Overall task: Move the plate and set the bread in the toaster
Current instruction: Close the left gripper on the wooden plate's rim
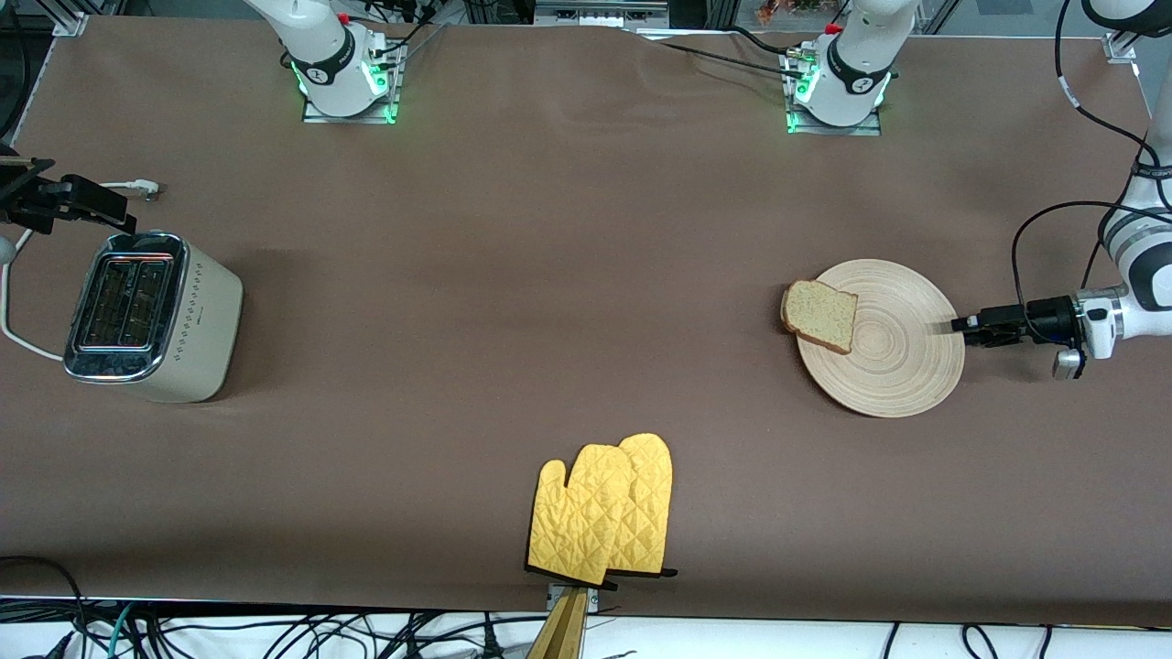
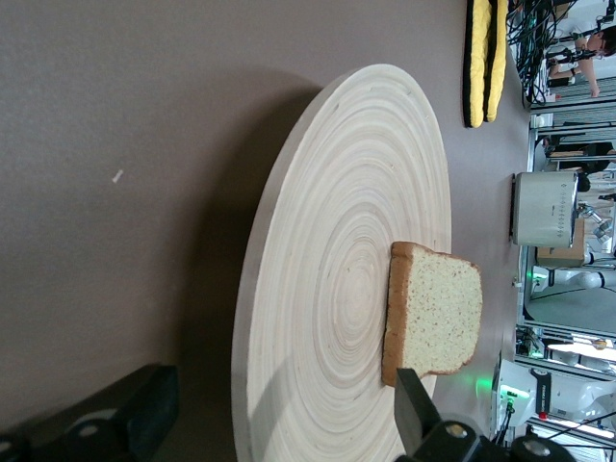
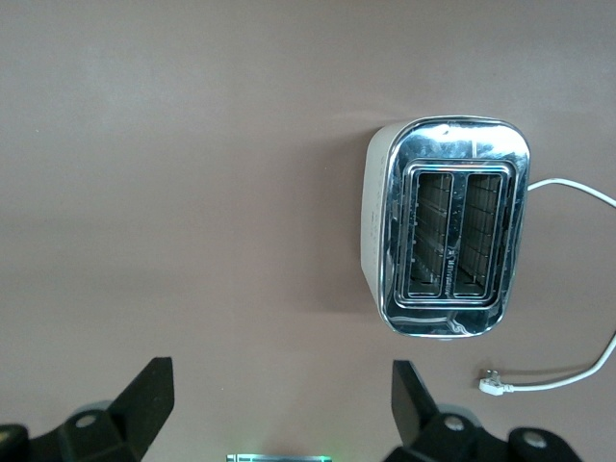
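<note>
The pale wooden plate (image 1: 902, 366) lies toward the left arm's end of the table. The bread (image 1: 819, 316) rests on the plate's edge that faces the toaster, partly overhanging. My left gripper (image 1: 958, 326) is open at the plate's rim on the side away from the bread. In the left wrist view the plate (image 2: 327, 260) has its rim between the jaws, one finger (image 2: 416, 404) over the top near the bread (image 2: 435, 313). The cream toaster (image 1: 151, 316) stands at the right arm's end, slots empty. My right gripper (image 1: 69, 199) hangs open over the table beside the toaster (image 3: 448, 241).
Two yellow oven mitts (image 1: 604, 517) lie near the table's front edge, in the middle. The toaster's white cord (image 1: 14, 334) loops round on the table top, and its plug (image 1: 146, 189) lies loose near my right gripper.
</note>
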